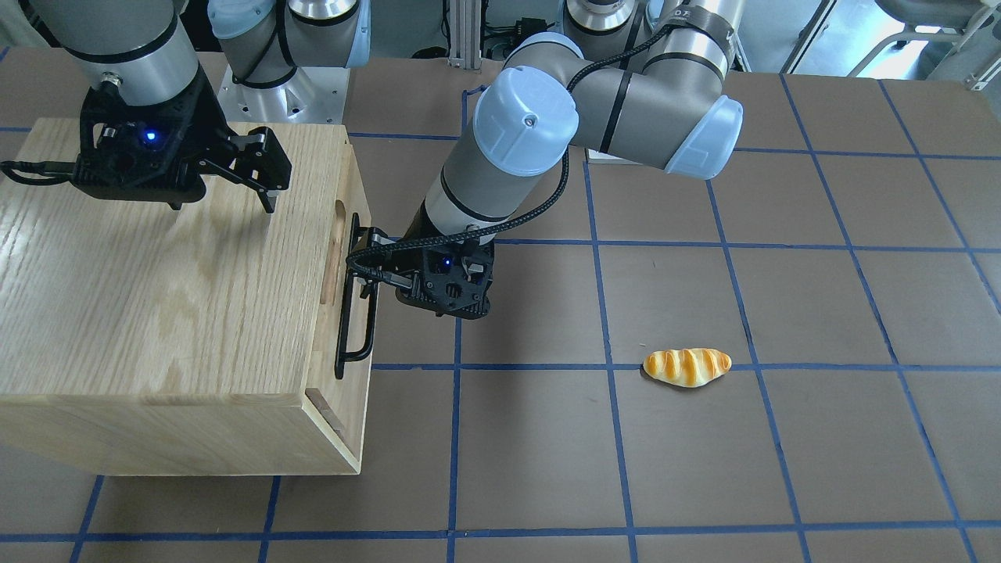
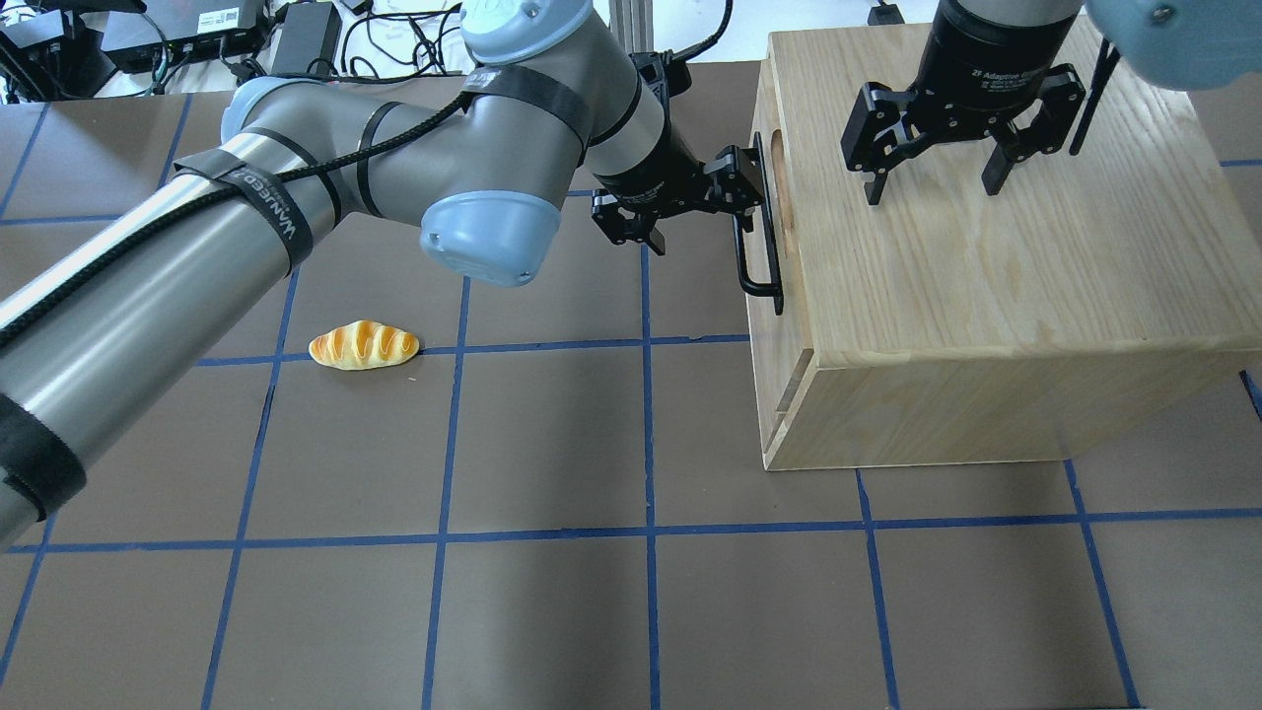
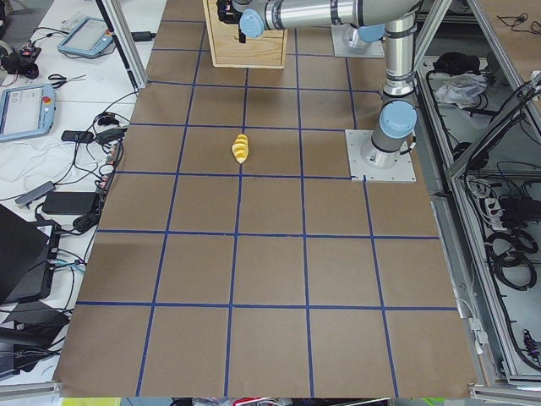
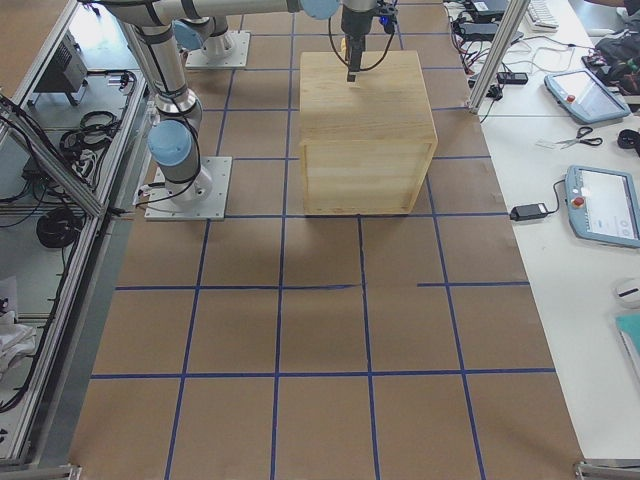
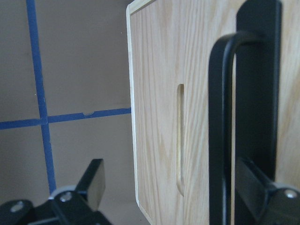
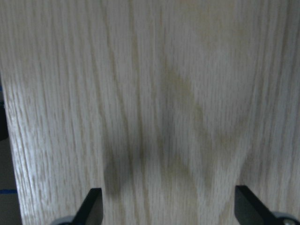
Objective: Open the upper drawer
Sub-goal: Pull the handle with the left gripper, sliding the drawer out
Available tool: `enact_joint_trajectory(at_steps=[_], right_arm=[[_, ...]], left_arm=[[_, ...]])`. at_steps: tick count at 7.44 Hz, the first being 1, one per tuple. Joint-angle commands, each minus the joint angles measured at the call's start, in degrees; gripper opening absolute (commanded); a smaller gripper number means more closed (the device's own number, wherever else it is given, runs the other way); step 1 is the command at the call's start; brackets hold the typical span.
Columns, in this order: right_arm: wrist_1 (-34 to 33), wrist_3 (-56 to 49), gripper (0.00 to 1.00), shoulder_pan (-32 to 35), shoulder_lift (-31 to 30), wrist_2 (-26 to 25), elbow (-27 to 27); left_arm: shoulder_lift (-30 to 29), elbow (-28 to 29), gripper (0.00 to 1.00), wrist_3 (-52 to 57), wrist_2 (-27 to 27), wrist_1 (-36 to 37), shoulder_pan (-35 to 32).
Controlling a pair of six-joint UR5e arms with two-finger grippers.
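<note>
The upper drawer front [image 5: 154, 117] is light wood with a top notch and a long black bar handle [image 2: 770, 266]. It looks flush with the oak cabinet [image 2: 986, 286]. My left gripper [image 2: 705, 222] is open at the handle's far end. In the left wrist view the handle [image 5: 219, 140] stands just inside one finger [image 5: 262, 197], and the other finger [image 5: 91, 185] is off to the side over the table. In the front-facing view the left gripper [image 1: 362, 264] meets the handle [image 1: 344, 328]. My right gripper [image 2: 933, 187] is open, pointing down at the cabinet top [image 6: 150, 93].
A toy bread roll [image 2: 363, 346] lies on the brown table with blue grid tape, well left of the cabinet; it also shows in the front-facing view [image 1: 687, 367]. The cabinet [image 4: 365, 110] stands on the robot's right side. Tablets and cables lie past the table's far edge.
</note>
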Motion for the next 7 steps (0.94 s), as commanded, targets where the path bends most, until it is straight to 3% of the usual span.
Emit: enact_joint_trajectory(at_steps=[1,7], right_arm=[[0.00,0.00,1.00,-0.04,0.00,0.00,0.00],[0.00,-0.09,1.00,-0.04,0.00,0.00,0.00]], left_arm=[[0.70,-0.11,1.00,0.82,2.98,-0.91,0.25],[2.01,-0.11,1.00,4.05,3.07,-3.79,6.21]])
